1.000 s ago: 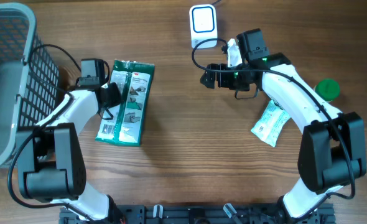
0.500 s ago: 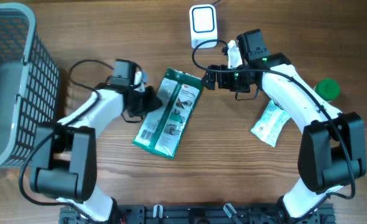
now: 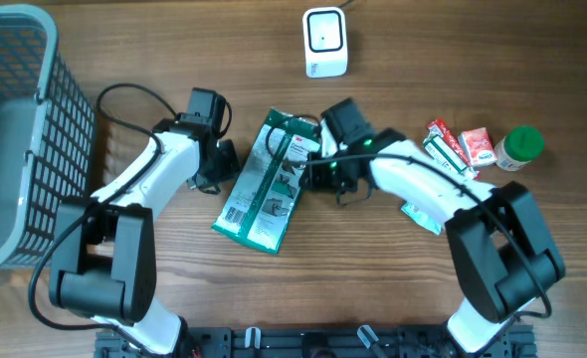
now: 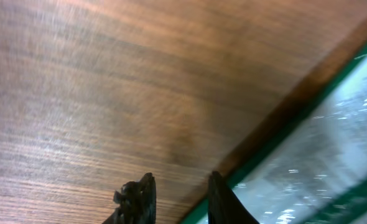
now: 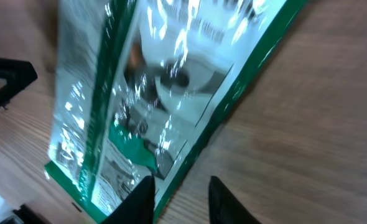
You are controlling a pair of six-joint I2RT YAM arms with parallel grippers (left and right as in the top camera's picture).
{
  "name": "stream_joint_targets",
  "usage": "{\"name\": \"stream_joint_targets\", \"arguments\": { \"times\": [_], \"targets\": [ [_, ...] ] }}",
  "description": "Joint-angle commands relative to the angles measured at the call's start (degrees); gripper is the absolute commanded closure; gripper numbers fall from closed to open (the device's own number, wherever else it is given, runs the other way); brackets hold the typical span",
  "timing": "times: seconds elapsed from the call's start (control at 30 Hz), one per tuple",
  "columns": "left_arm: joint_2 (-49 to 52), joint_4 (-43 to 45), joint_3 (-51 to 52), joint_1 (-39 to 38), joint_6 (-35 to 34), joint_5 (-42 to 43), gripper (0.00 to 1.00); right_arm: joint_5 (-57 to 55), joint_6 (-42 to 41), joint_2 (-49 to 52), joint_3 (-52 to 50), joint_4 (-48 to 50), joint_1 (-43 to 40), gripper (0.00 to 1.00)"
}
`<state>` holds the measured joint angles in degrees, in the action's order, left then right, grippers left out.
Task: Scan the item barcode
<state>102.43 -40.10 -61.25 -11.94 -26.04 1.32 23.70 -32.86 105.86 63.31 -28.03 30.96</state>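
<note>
Nearest the robot's base, the bare bench (image 3: 393,298) carries only a white-and-green sachet (image 3: 420,214), half hidden under the right arm. Just beyond it the green packet (image 3: 269,184) lies slanted at mid-bench, where it was half a second ago after being brought in from the left. Its white barcode label (image 3: 236,211) is at the near end, facing up.

The left fingers (image 4: 137,199) sit at the packet's left edge with a narrow gap between them. I cannot tell whether they pinch it. The real change is on the other side: the right arm has left its place beside the scanner and dropped to the packet's right edge. The right fingers (image 5: 143,199), wide a second ago, have drawn in to either side of that edge. Whether they have bitten yet does not show.

That looks like a hand-over, or a two-sided hold, ahead of presenting the label.

Further off, a red-and-white carton (image 3: 443,147) and a green-lidded jar (image 3: 520,147) are now uncovered. At the far edge stands the scanner (image 3: 325,40), well apart from the label, so the scan is not yet done. A basket (image 3: 70,119) fills the far left.
</note>
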Motion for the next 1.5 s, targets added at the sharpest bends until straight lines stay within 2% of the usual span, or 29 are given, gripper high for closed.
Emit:
{"name": "stream_joint_targets", "arguments": {
  "times": [0.0, 0.07, 0.2, 0.27, 0.5, 0.6, 0.73, 0.83, 1.0, 1.3, 1.47],
  "targets": [
    [2.2, 0.0, 3.5, 0.2, -0.2, 0.0, 0.78, -3.5, -3.5, -0.3, -1.0, 0.5, 2.2, 0.66],
    [2.3, -0.3, 4.7, 0.2, -0.1, 4.7, 0.78, -4.7, -3.2, -0.3, -1.0, 0.4, 2.9, 0.62],
    [2.3, -4.2, 4.9, -0.6, -0.1, 16.2, 0.78, -5.4, -3.1, -0.3, -1.0, -0.8, 3.0, 0.48],
    [2.3, -6.1, 4.9, -1.5, 0.1, 18.9, 0.78, -7.1, -3.0, -0.3, -1.0, -1.7, 3.0, 0.45],
    [2.3, -7.3, 4.5, -1.9, 1.6, 13.8, 0.76, -9.3, -2.1, -0.3, -1.0, -2.1, 2.9, 0.37],
    [1.3, -11.5, 0.5, -0.5, 1.8, 14.7, 0.78, -9.3, -2.1, -0.3, -1.0, -2.2, 2.9, 0.35],
    [-1.3, -11.9, -2.3, -0.3, 1.8, 17.2, 0.77, -9.2, -2.0, -0.3, -1.0, -3.2, 2.9, 0.32],
    [-0.9, -12.0, -2.3, -1.0, 5.3, 19.9, 0.78, -8.2, -1.8, -0.3, -1.0, -4.0, 2.9, 0.32],
    [0.2, -7.3, 0.1, -3.6, 5.9, 19.8, 0.79, -7.5, -1.6, -0.3, -1.0, -4.1, 2.9, 0.32],
    [5.2, -1.7, 3.3, -3.7, 4.5, 18.6, 0.8, -3.8, -0.3, 1.2, -1.0, -4.2, 2.9, 0.32],
    [6.8, -0.7, 4.0, -3.7, 4.6, 18.6, 0.81, 3.1, -0.7, 4.7, -1.0, -2.4, 2.9, 0.32]
  ]
}}
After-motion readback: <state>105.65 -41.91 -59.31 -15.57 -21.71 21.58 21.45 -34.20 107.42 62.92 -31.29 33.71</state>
